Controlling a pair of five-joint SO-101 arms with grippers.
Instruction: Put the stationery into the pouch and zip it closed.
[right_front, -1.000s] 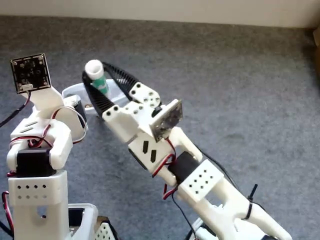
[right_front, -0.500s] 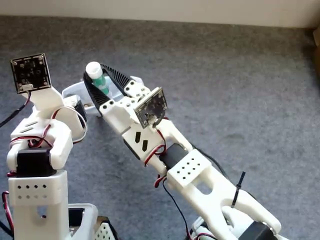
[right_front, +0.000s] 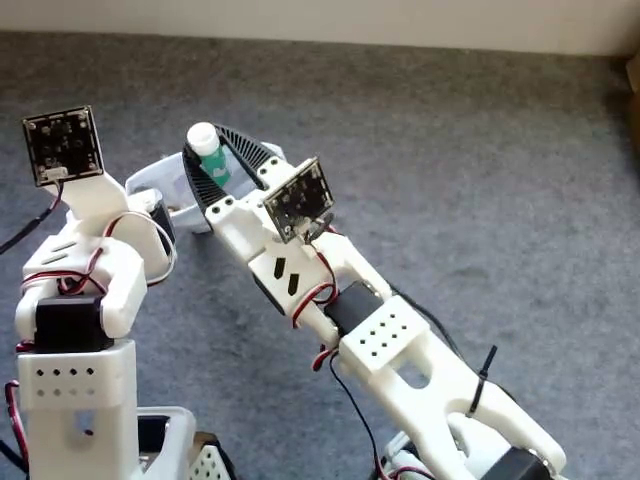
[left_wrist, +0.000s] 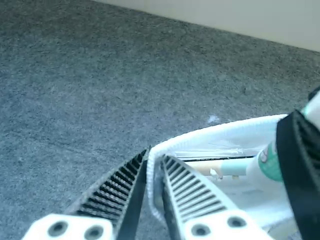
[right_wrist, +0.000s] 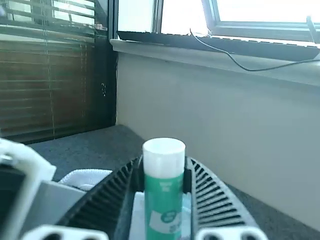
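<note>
The white pouch lies open on the grey carpet by the left arm. My left gripper is shut on the pouch rim, with the edge pinched between its black fingers. Inside the pouch lie a clear pen and a beige pen. My right gripper is shut on a green glue stick with a white cap and holds it upright over the pouch mouth. The right wrist view has the glue stick between the fingers, above the pouch. In the left wrist view the glue stick reaches into the opening.
Grey carpet spreads open to the right and back as far as a pale wall. The left arm's white base stands at the front left. The right arm stretches diagonally from the front right.
The right gripper has carried the glue stick a little to the right and its wrist has turned. The pouch stayed where it was. The left arm has kept still.
</note>
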